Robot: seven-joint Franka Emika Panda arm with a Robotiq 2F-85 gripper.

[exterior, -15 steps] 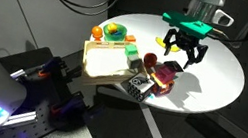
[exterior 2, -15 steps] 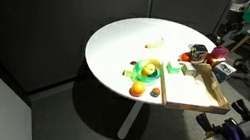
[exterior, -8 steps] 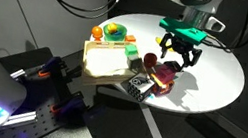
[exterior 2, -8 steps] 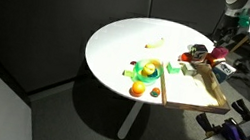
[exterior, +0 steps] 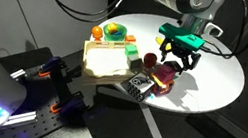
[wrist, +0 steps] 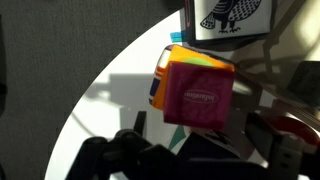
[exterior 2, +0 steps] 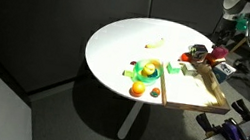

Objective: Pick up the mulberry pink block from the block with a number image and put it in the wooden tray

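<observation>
Wrist view: the gripper (wrist: 195,162) enters from the bottom edge as dark, blurred shapes, and its fingertips cannot be resolved there. The mulberry pink block (wrist: 200,95) fills the centre and rests on the block with a number image (wrist: 158,82). Only a strip of that lower block's orange and yellow faces shows, and no number can be read. At the top edge a black-and-white pictured cube (wrist: 230,14) is cut off. In an exterior view the gripper (exterior: 181,58) hangs just above the pink block (exterior: 166,75) with its jaws spread wide and nothing between them; the stack sits on the white table (exterior: 217,90) beside the wooden tray (exterior: 102,65). A round red fruit (exterior: 152,61), a green block (exterior: 130,52), a multicoloured bowl (exterior: 115,31) and a dotted cube (exterior: 139,86) crowd the tray's edges. In an exterior view the tray (exterior 2: 197,93) is plain, but the stack and the gripper at the far table edge are too small to separate.
</observation>
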